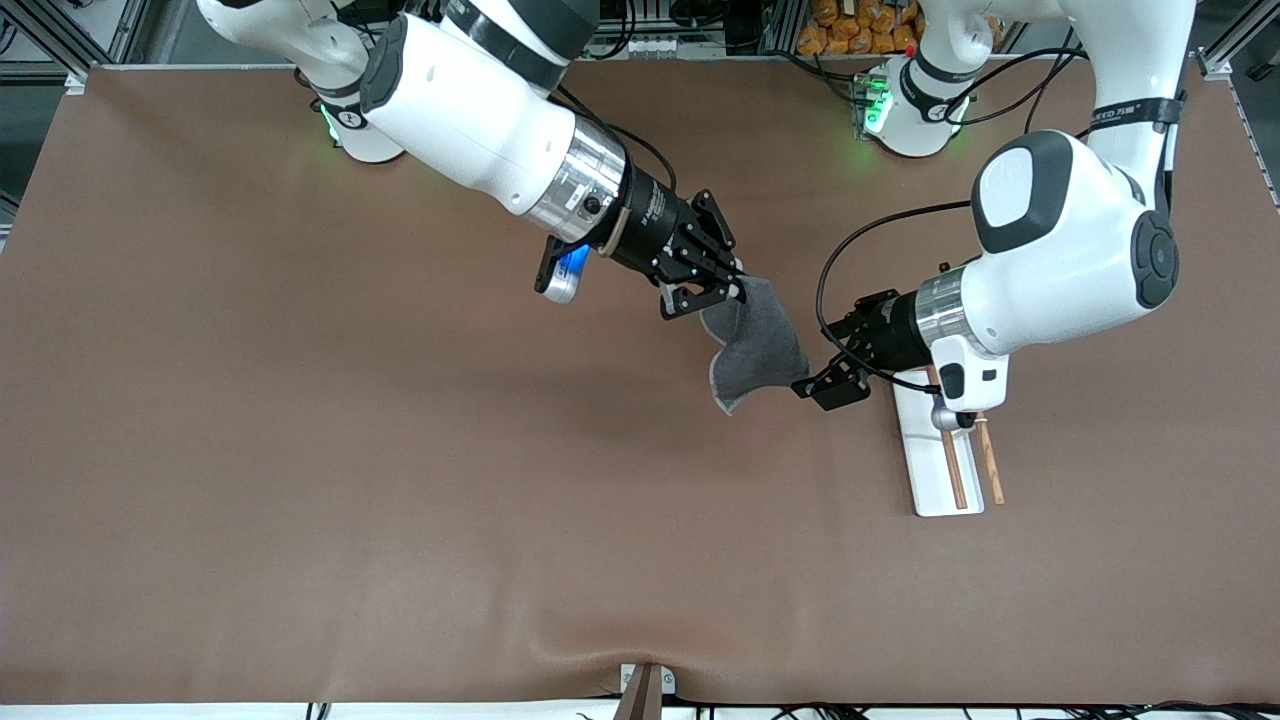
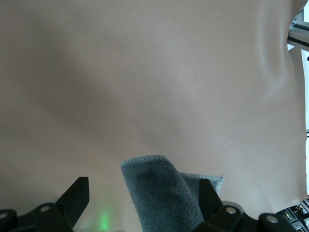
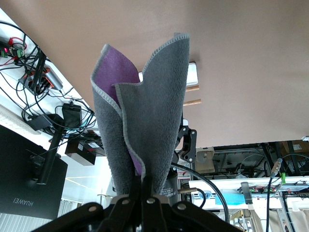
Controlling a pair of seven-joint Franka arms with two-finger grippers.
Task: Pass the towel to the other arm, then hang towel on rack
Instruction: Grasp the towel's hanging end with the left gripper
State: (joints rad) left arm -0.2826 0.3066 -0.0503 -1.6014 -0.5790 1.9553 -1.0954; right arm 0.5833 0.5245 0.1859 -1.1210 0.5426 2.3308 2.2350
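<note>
The dark grey towel [image 1: 755, 345] hangs in the air over the middle of the table, held by its top corner. My right gripper [image 1: 735, 285] is shut on that corner. In the right wrist view the towel [image 3: 145, 111] rises from the closed right gripper [image 3: 147, 186], folded so its purple underside shows. My left gripper [image 1: 822, 358] is open at the towel's lower edge, toward the left arm's end. From the left wrist, the towel [image 2: 161, 193] lies between the spread fingers [image 2: 72, 203], close to one of them. The rack [image 1: 930, 470], a white base with wooden rods, lies under the left wrist.
A brown mat [image 1: 400, 480] covers the whole table. The arm bases with green lights [image 1: 875, 110] stand along the edge farthest from the front camera. A small bracket [image 1: 645, 690] sits at the edge nearest the front camera. A black cable [image 1: 830, 270] loops from the left wrist.
</note>
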